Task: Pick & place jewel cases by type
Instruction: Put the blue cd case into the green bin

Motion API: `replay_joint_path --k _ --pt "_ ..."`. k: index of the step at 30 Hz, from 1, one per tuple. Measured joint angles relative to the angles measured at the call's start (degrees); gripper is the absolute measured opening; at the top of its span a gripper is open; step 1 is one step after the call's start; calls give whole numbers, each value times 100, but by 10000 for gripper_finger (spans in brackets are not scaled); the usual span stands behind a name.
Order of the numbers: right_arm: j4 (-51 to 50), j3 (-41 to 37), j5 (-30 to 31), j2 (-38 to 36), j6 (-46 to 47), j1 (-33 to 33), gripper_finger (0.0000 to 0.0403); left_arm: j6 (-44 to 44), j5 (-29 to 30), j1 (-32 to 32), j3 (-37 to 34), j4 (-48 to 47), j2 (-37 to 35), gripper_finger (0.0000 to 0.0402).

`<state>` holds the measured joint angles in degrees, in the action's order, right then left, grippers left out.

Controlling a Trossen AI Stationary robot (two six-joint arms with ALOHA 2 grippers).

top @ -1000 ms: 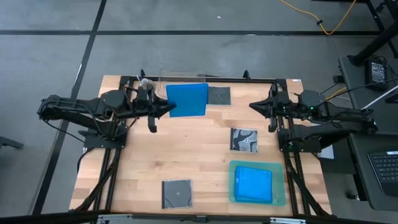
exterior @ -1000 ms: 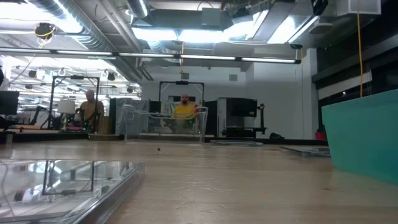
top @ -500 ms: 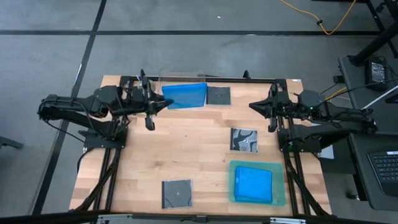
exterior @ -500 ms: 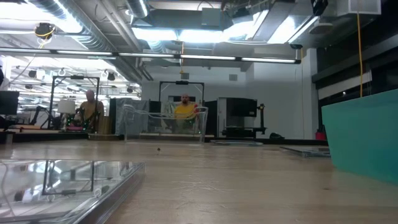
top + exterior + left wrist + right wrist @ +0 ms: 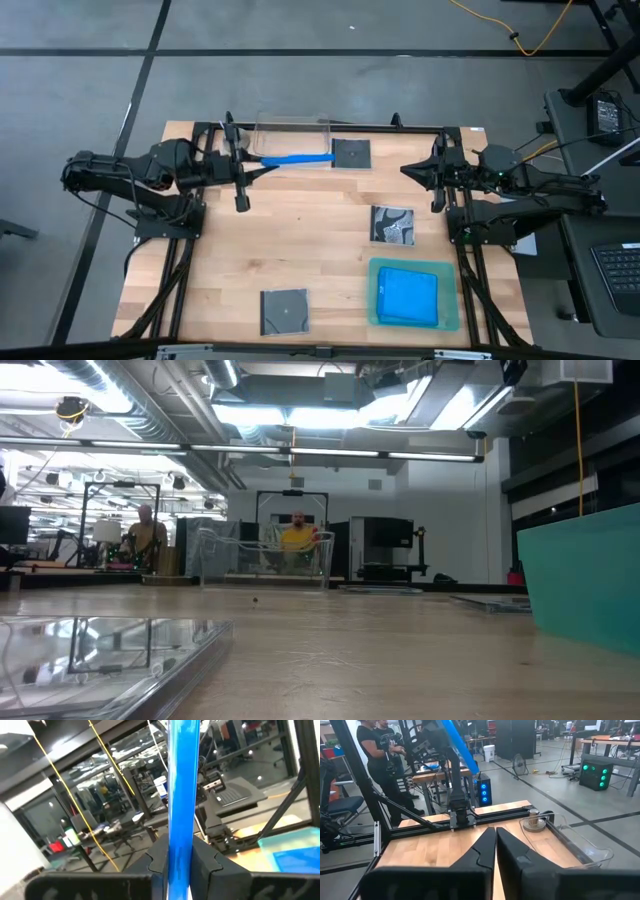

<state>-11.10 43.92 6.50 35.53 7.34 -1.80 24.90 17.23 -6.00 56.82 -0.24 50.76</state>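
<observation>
Blue plastic, thin and stiff, is what we have in hand: the blue jewel case (image 5: pixel 297 158) is turned on edge at the far side of the table, over the clear tub (image 5: pixel 290 128), so from above it shows only as a narrow strip. The left gripper (image 5: pixel 254 164) is clamped on its left end, and in the left wrist view the case (image 5: pixel 180 800) rises as a straight band between the two dark fingers (image 5: pixel 159 857), with no bend that we can see. We judge it light and rigid, but smooth-faced, so held by one end it could swivel or slip in the pads; a hold nearer the middle of an edge would steady it. The hinge and thin lid make it likely to crack under a hard squeeze.

Just right of it a dark square case (image 5: pixel 351 153) lies flat by the far edge. The patterned case (image 5: pixel 393 224) lies right of centre, and another dark case (image 5: pixel 284 310) lies at the near edge. These flat ones offer no raised edge, so we expect they need a finger worked under a side. Near right, a second blue case (image 5: pixel 408 296) rests in the green tray (image 5: pixel 449 318).

The right gripper (image 5: pixel 408 171) waits at the far right, fingers together and holding nothing.
</observation>
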Motion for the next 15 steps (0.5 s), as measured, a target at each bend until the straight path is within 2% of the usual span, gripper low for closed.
replay_joint_path --k 5,10,15 --pt "-4 0 0 -2 -3 0 15 452 115 -2 0 1 0 35" --pt "-4 0 -1 -2 13 0 7 1283 111 -2 0 0 0 35" --pt "-14 0 0 -2 164 -2 17 2000 114 -2 0 1 0 35"
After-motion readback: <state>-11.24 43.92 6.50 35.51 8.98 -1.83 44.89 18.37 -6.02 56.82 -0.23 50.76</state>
